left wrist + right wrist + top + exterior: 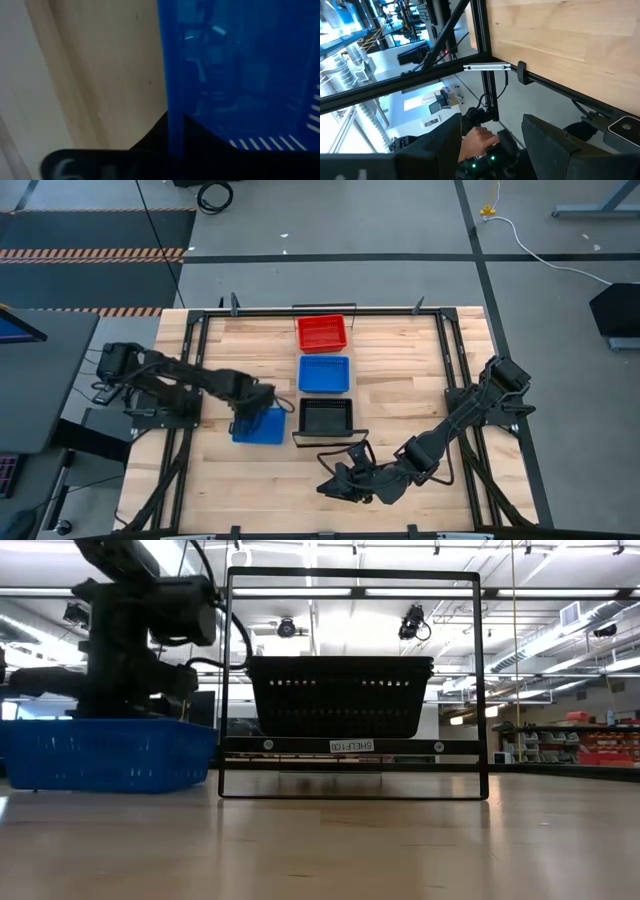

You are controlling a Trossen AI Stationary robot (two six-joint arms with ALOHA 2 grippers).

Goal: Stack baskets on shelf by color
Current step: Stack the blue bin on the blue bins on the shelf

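1. Currently we count three baskets on the shelf (325,408): red basket (322,333), blue basket (324,374) and black basket (325,417), one per colour, in a row.
2. We judge one step left: a second blue basket (259,426) sits on the table (400,370), just beside the shelf.
3. The left gripper (262,402) is at its rim; we cannot tell its grip.
4. The right gripper (330,483) waits with fingers apart, holding nothing.

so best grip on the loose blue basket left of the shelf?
Take the blue basket by a rim wall from above, one finger inside, one outside: it sits upright and open-topped on the table, walls thin. The left pincer is already at its far rim; the left wrist view shows a finger against the wall.
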